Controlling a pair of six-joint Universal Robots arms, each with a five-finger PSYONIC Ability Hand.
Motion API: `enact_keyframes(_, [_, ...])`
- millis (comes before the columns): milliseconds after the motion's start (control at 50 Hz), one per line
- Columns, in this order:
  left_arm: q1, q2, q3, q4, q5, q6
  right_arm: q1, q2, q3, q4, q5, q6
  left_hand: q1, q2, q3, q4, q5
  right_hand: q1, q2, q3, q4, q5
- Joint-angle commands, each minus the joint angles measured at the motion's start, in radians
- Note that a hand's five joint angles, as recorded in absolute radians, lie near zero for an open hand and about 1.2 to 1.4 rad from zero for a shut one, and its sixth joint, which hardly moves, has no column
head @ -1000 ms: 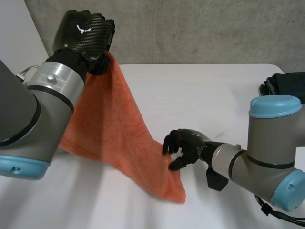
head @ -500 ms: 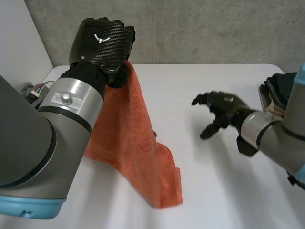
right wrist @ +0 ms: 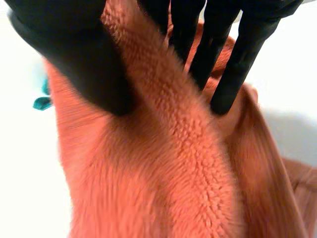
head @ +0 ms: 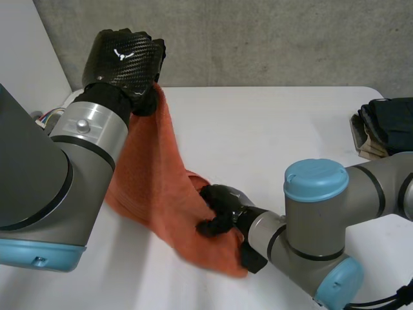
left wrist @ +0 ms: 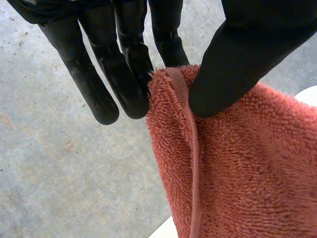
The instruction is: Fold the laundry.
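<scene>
overall light: bright, soft, even light is falling from above onto the white table (head: pixel 277 123), which is glowing almost uniformly.
wall: the concrete wall (head: pixel 271 39) is sitting a shade dimmer than the table, with no hot spots.
glare: a sheen is running across the carbon-weave back of the left hand (head: pixel 126 55); a pale highlight is lying on the right arm's light-blue cap (head: pixel 316 175).
towel: the orange towel (head: pixel 155 187) is catching light on its outer folds and darkening in its creases.
shadows: a faint grey shadow is hugging the towel's lower edge on the table.
exposure: in the right wrist view the table is bleaching to near white, while the right hand (right wrist: pixel 74 54) is reading as a black mass.
</scene>
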Motion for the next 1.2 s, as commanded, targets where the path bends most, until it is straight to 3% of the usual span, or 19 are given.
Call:
enact_keyframes(20, [-0.017,0.022,-0.044,-0.026,-0.007,-0.009,-0.088,-0.062,-0.029,-0.046,0.173,-0.064,0.251,0.201,0.199,0.196,0.257,0.345,0.335,0.354,0.358,0.361])
enact_keyframes(120, [-0.073,0.062,-0.087,-0.106,-0.008,-0.035,-0.231,-0.169,-0.092,-0.097,0.146,-0.388,0.251,0.201,0.199,0.196,0.257,0.345,0.335,0.354,0.358,0.361])
enact_keyframes(200, [-0.153,0.060,-0.117,-0.166,-0.005,-0.116,-0.230,-0.156,-0.181,-0.105,0.111,-0.580,0.251,0.201,0.199,0.196,0.257,0.345,0.335,0.354,0.358,0.361])
enact_keyframes(280, [-0.222,0.043,-0.137,-0.187,-0.002,-0.222,-0.233,-0.111,-0.233,-0.111,0.086,-0.657,0.251,0.201,0.199,0.196,0.257,0.345,0.335,0.354,0.358,0.361])
enact_keyframes(380, [-0.317,-0.105,-0.117,-0.181,0.003,-0.337,-0.230,-0.016,-0.273,-0.166,0.075,-0.693,0.251,0.201,0.199,0.196,0.257,0.345,0.335,0.354,0.358,0.361])
enact_keyframes(500, [-0.362,-0.243,-0.048,-0.106,-0.002,-0.417,-0.236,0.074,-0.282,-0.197,0.078,-0.750,0.251,0.201,0.199,0.196,0.257,0.345,0.335,0.354,0.358,0.361])
enact_keyframes(560, [-0.359,-0.300,-0.013,-0.074,0.004,-0.430,-0.245,0.117,-0.288,-0.201,0.078,-0.785,-0.091,-0.141,-0.142,-0.145,-0.085,0.345,0.335,0.354,0.358,0.361])
enact_keyframes(580, [-0.357,-0.308,-0.004,-0.071,0.006,-0.430,-0.247,0.125,-0.288,-0.203,0.080,-0.793,-0.267,-0.316,-0.318,-0.321,-0.261,0.155,0.144,0.163,0.168,0.170])
enact_keyframes(600, [-0.357,-0.316,0.005,-0.069,0.006,-0.430,-0.253,0.131,-0.288,-0.212,0.088,-0.808,-0.440,-0.490,-0.491,-0.494,-0.434,-0.626,-0.637,-0.617,-0.613,-0.611])
enact_keyframes(620, [-0.353,-0.322,0.021,-0.071,0.006,-0.429,-0.257,0.131,-0.288,-0.218,0.094,-0.817,-0.718,-0.767,-0.769,-0.772,-0.712,-0.876,-0.887,-0.867,-0.863,-0.861])
enact_keyframes(680, [-0.342,-0.311,0.019,-0.072,0.006,-0.421,-0.276,0.101,-0.281,-0.221,0.106,-0.828,-0.943,-0.993,-0.994,-0.997,-0.937,-0.876,-0.887,-0.867,-0.863,-0.861])
enact_keyframes(740, [-0.316,-0.282,0.012,-0.075,0.006,-0.417,-0.291,0.004,-0.243,-0.214,0.103,-0.831,-0.950,-0.999,-1.001,-1.004,-0.944,-0.876,-0.887,-0.867,-0.863,-0.861])
enact_keyframes(900, [-0.092,-0.087,-0.054,-0.075,0.042,-0.343,-0.329,-0.246,-0.086,-0.093,0.095,-0.832,-0.935,-0.985,-0.986,-0.989,-0.929,-0.876,-0.887,-0.867,-0.863,-0.861])
enact_keyframes(1000, [0.029,-0.066,-0.103,-0.115,0.137,-0.160,-0.363,-0.335,-0.072,0.169,0.091,-0.837,-0.917,-0.967,-0.969,-0.972,-0.911,-0.876,-0.887,-0.867,-0.863,-0.861])
enact_keyframes(1080, [0.087,-0.075,-0.160,-0.147,0.148,-0.018,-0.409,-0.357,-0.060,0.363,0.085,-0.865,-0.891,-0.941,-0.942,-0.945,-0.885,-0.813,-0.824,-0.804,-0.800,-0.798])
enact_keyframes(1200, [0.098,-0.122,-0.217,-0.134,0.155,0.106,-0.428,-0.360,0.040,0.469,0.065,-0.999,-0.856,-0.905,-0.907,-0.910,-0.850,-0.690,-0.701,-0.681,-0.677,-0.675])
